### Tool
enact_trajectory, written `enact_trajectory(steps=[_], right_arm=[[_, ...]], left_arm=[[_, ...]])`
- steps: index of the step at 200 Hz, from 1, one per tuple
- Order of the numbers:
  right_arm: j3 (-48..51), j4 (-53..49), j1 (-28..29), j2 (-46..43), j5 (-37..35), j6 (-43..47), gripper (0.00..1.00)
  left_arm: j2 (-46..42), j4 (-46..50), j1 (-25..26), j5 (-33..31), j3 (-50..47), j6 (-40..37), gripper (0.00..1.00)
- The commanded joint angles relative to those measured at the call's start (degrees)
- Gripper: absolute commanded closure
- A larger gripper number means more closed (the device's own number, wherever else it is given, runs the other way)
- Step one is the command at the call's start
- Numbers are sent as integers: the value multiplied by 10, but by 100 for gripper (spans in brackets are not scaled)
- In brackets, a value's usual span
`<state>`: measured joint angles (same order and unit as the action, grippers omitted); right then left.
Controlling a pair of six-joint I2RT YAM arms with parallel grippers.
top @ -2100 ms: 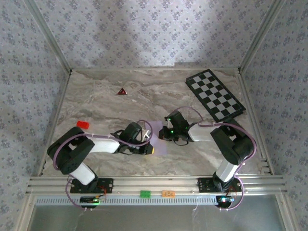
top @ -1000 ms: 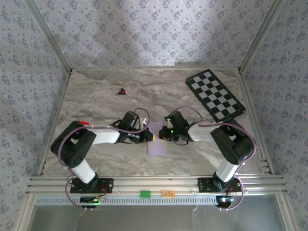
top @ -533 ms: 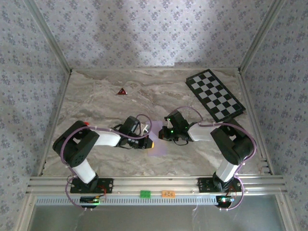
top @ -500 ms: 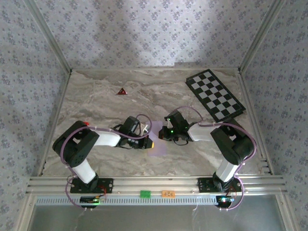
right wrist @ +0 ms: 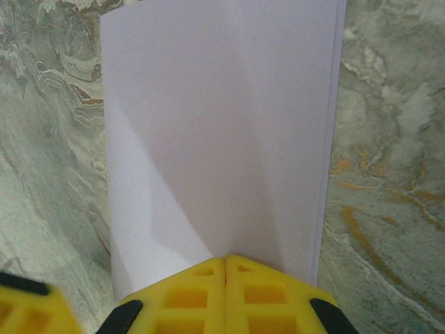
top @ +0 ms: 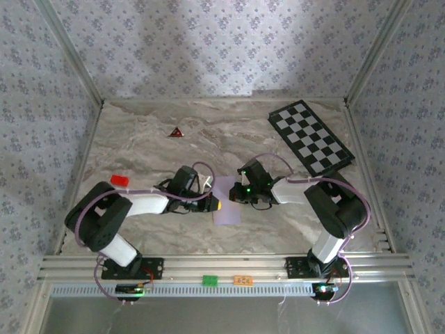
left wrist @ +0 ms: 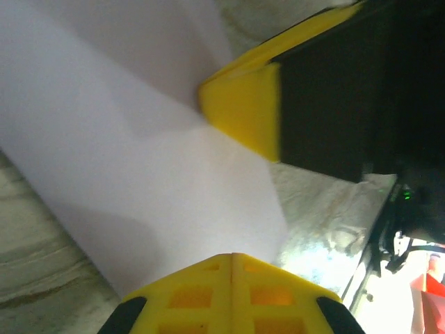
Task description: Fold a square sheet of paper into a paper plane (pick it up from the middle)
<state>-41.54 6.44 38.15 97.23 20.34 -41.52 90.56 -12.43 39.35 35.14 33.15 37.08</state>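
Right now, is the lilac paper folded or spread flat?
Folded. The right wrist view shows the lilac paper as a narrow rectangle with two layered edges along its right side.

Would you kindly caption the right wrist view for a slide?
Shut right gripper touching the folded lilac paper on the marbled table.

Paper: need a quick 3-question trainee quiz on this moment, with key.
1. True or false: the paper lies on the board.
2. The right claw is: A) wide open, B) shut, tips on the paper, C) holding a red triangle.
3. Besides the right claw, what else is over the paper?

Key:
1. False. It lies on the table, apart from the board.
2. B.
3. The left claw, also shut but raised.
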Motion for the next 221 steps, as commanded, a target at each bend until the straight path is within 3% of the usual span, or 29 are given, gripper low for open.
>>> enact_trajectory(steps=[1,56,67,97,131,156,174,196,221], right_arm=[[32,-135,-5,36,-89,13,100],[10,-125,-4,31,-58,34,100],[-6,-135,-5,21,-48,42,95],[-38,-177,-2,-62,-78,51,62],[-21,-254,-8,-228,-198,44,31],[36,-258,-20,-363,-252,0,0],[95,-231,-41,-455,-245,-31,0],[187,-140,-85,-550,-139,-44,0],[224,-132,-122,-584,-89,-81,1]], left_arm=[[22,6,4,-1,-6,-3,100],[20,2,20,-25,-37,16,100],[5,5,26,-38,-35,29,100],[-70,5,32,-65,-29,72,100],[-146,76,24,-138,-4,50,100],[-142,77,-13,-109,11,48,99],[-109,81,-31,-80,40,43,94],[-60,89,-38,-72,84,40,89],[-4,90,-46,-68,129,45,87]])
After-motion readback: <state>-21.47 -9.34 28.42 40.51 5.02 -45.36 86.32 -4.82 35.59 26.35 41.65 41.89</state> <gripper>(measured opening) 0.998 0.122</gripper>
